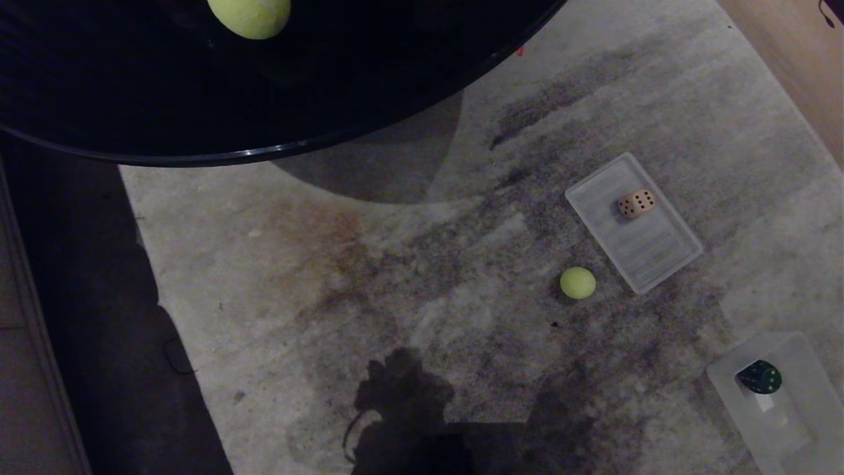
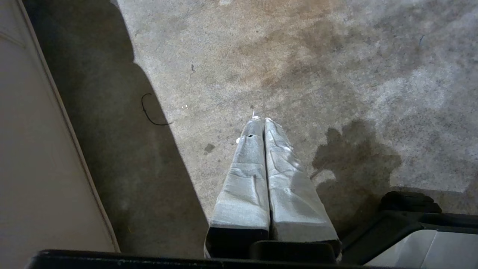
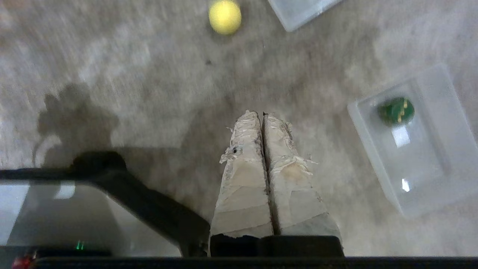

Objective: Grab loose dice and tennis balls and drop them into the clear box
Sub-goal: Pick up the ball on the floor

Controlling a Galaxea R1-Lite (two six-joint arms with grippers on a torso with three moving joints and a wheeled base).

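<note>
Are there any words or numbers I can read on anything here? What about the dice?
Words, labels, brands or written numbers: none can be read.
Tan die on the flat ribbed panel: only pips, a face of six dots.
Dark green die in the clear box: light pips, too small to count.

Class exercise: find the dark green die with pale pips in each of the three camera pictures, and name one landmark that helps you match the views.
Head view: the dark green die lies in the clear plastic box at lower right.
Left wrist view: not in it.
Right wrist view: the die lies in the clear box, at the right.
Shared landmark: the fuzzy yellow-green tennis ball on the floor, in the head and right wrist views.
</note>
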